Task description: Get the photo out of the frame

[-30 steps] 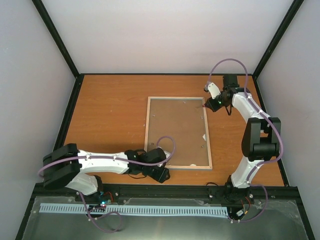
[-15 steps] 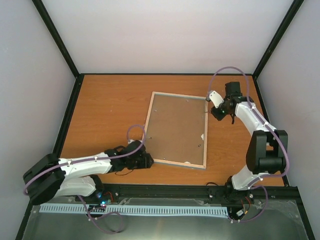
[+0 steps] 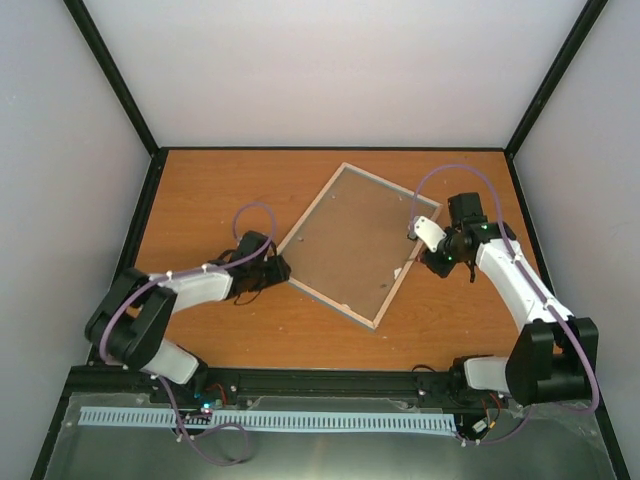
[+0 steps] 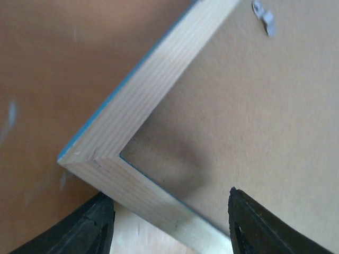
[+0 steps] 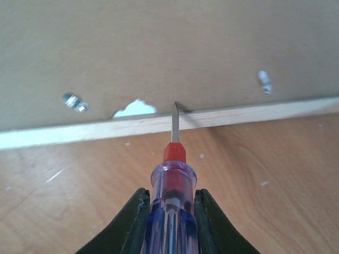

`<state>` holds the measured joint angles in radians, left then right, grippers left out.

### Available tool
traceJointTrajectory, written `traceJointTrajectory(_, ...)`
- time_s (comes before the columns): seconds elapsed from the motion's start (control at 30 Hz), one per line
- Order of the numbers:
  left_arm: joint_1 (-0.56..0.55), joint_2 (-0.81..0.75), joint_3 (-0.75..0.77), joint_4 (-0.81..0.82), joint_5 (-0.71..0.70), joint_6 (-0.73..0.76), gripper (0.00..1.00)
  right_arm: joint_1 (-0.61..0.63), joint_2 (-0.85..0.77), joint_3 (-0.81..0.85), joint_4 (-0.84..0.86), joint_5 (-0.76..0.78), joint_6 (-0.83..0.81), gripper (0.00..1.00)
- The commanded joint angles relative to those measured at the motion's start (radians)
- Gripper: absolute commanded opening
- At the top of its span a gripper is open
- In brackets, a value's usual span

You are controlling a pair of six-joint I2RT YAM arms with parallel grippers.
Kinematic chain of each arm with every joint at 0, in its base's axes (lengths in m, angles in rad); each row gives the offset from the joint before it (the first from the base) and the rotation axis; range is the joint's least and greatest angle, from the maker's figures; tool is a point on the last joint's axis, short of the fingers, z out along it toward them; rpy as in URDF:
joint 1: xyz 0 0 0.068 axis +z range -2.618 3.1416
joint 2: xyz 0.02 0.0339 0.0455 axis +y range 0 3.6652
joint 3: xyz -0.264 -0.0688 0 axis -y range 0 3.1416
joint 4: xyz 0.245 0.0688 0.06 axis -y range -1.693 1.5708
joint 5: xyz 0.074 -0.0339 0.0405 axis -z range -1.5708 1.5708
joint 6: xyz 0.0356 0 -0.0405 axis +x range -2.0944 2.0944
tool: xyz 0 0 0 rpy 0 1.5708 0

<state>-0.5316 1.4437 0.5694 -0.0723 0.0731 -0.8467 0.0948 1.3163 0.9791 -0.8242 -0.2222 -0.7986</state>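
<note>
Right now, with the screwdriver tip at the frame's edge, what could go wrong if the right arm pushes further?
1. The screwdriver in the right gripper touches where the backing board meets the rim of the frame, beside a torn notch. Prying there may tear the board more.
2. The left gripper has its jaws open around one corner only, so the frame may slide or turn on the table.

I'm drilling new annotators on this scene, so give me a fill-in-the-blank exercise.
1. The right claw grips a ____.
2. The frame lies with its ____ side up.
3. The left claw straddles one ____ of the frame.
Missing words: screwdriver; back; corner.
</note>
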Motion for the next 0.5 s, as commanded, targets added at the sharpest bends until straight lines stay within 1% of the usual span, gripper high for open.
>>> traceJointTrajectory(0.0, 0.092, 0.160, 0.102, -0.010, -0.029, 0.111, 0.57, 0.049, -0.039, -0.043, -0.182, -0.031, -0.007, 0.03)
traceJointTrajectory(0.13, 0.110, 0.306, 0.210, -0.015, -0.023, 0.157, 0.49, 0.096, -0.054, -0.043, -0.210, -0.058, 0.019, 0.03)
traceJointTrajectory(0.23, 0.109, 0.384, 0.265, -0.007, 0.004, 0.177, 0.39, 0.140, -0.055, -0.044, -0.214, -0.066, 0.046, 0.03)
traceJointTrajectory(0.27, 0.110, 0.405, 0.278, -0.006, 0.011, 0.183, 0.35, 0.173, -0.054, -0.044, -0.217, -0.071, 0.056, 0.03)
traceJointTrajectory(0.37, 0.110, 0.432, 0.303, -0.006, 0.020, 0.204, 0.21, 0.241, -0.054, -0.036, -0.219, -0.076, 0.090, 0.03)
traceJointTrajectory(0.47, 0.110, 0.427, 0.314, -0.002, 0.016, 0.255, 0.11, 0.293, -0.055, -0.022, -0.224, -0.087, 0.117, 0.03)
